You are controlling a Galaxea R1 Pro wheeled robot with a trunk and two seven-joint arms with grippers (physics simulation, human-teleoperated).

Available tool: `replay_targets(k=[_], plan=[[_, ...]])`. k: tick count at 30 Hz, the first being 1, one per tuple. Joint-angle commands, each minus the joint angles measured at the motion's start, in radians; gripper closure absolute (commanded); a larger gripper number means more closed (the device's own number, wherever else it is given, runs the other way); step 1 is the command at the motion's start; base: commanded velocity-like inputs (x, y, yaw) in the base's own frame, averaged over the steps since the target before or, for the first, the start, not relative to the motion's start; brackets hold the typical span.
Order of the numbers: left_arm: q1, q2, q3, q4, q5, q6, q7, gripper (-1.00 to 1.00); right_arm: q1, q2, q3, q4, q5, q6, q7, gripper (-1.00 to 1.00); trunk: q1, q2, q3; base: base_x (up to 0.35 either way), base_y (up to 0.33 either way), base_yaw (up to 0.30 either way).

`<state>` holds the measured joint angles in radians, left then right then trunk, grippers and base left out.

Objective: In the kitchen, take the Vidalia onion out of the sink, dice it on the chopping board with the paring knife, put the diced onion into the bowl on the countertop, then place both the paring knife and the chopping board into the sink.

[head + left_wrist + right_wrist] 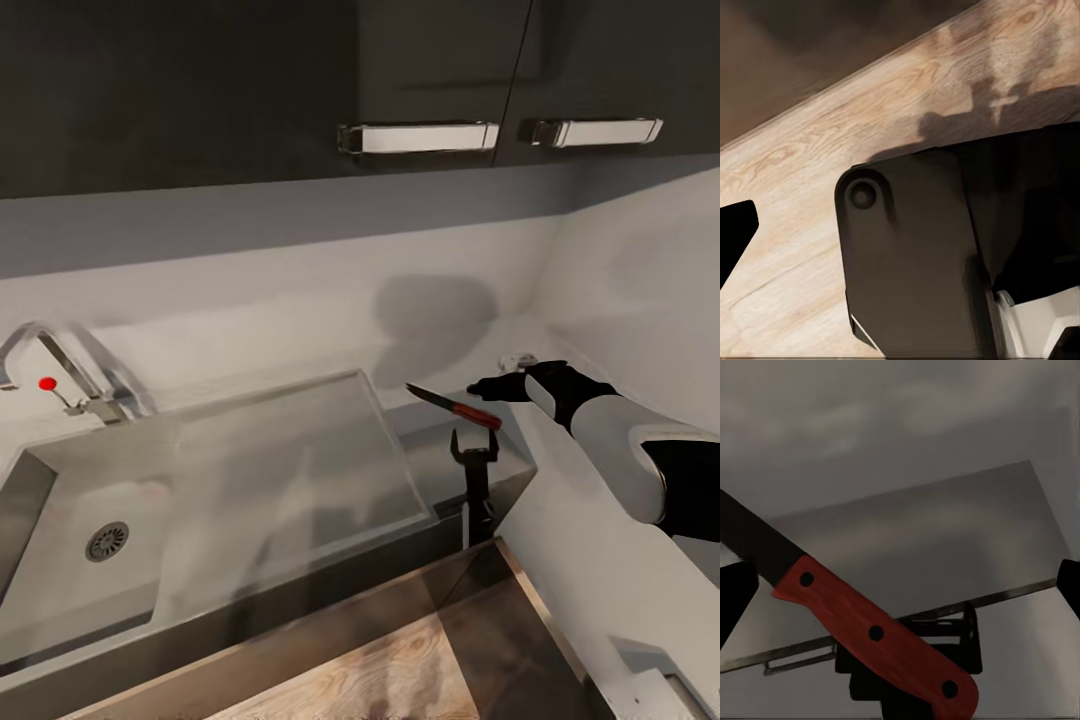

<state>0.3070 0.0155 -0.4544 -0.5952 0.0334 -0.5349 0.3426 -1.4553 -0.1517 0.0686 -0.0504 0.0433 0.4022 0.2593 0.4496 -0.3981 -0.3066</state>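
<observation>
Right gripper (490, 390) reaches out from the right over the table (440, 470), just past the sink's right edge. The paring knife (455, 404) sits at its tip, blade pointing left toward the sink (250, 470), red handle toward the gripper. The knife appears to be in the air, not resting on the table, so the jaws are judged to be holding the handle, though the contact itself is not clear in the head view. In the right wrist view the handle (877, 634) crosses the middle of the picture between the two dark fingertips (735, 592) at the edges; whether the pads actually press on it cannot be told.

Likely reason for the pose: the knife is carried blade-first toward the basin so it can be put down inside, one of the closing steps of the task.

Knife: slim dark pointed blade, flat red handle with three dark rivets, rounded butt. Sink: rectangular grey steel, matte and slightly reflective, flat drainboard on the right half, round perforated drain (107, 541) at near left. Chrome angular tap (50, 360) with red dot at far left. Dark upper cabinets with bright bar handles (418, 137) above a pale wall.

A thin black stand-like object (476, 480) stands upright just near of the knife; what it is cannot be told.

The left wrist view looks at pale wood-grain floor (810, 150) and a dark robot body part (915, 255); left jaws cannot be judged.
</observation>
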Motion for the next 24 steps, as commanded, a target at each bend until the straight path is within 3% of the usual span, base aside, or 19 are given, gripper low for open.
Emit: replay_targets(k=[1,24], plan=[[0.0,0.001,-0.008,-0.001,0.003,0.0,0.009,-1.0,0.0,0.0,0.007,-0.002,0.005,0.004,0.006,-1.0,0.0,-0.002,-0.003,-0.037,0.0,0.0],[0.0,0.0,-0.008,0.003,0.003,0.0,0.007,-1.0,0.0,0.001,0.007,0.0,0.004,0.004,0.006,-1.0,0.0,-0.002,-0.04,-0.016,0.0,0.0]])
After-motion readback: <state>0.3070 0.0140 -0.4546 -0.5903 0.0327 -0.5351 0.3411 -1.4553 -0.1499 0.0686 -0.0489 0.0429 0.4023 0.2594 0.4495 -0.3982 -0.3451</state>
